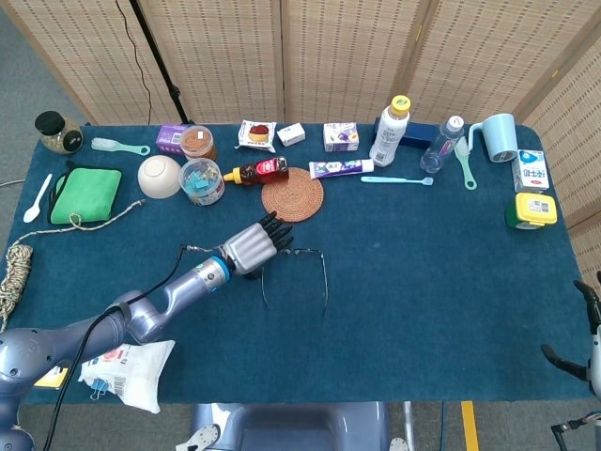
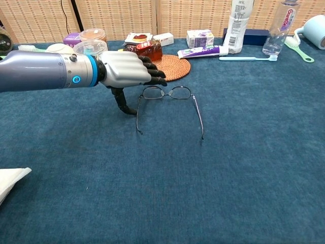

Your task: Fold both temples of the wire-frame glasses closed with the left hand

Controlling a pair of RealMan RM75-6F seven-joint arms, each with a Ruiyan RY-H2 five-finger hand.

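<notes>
Your left hand is poised beside the glasses, with both temples still open.

Your left hand (image 2: 127, 68) hovers just above the blue tabletop (image 2: 244, 168) with its fingers (image 2: 155, 76) stretched out together over the far-left corner of the wire-frame glasses (image 2: 170, 101) and the thumb hanging down just outside the left temple (image 2: 138, 116); it has hold of nothing. The glasses lie near the middle of the tabletop, lenses toward the woven coaster (image 2: 175, 65), both temples pointing back toward you and spread wide. That thumb position looks chosen to sweep the left temple inward across the frame. Expect the light wire to skate on the cloth, so push slowly. Your right hand (image 1: 587, 343) sits at the far edge, barely showing; you cannot tell how it is set.
</notes>
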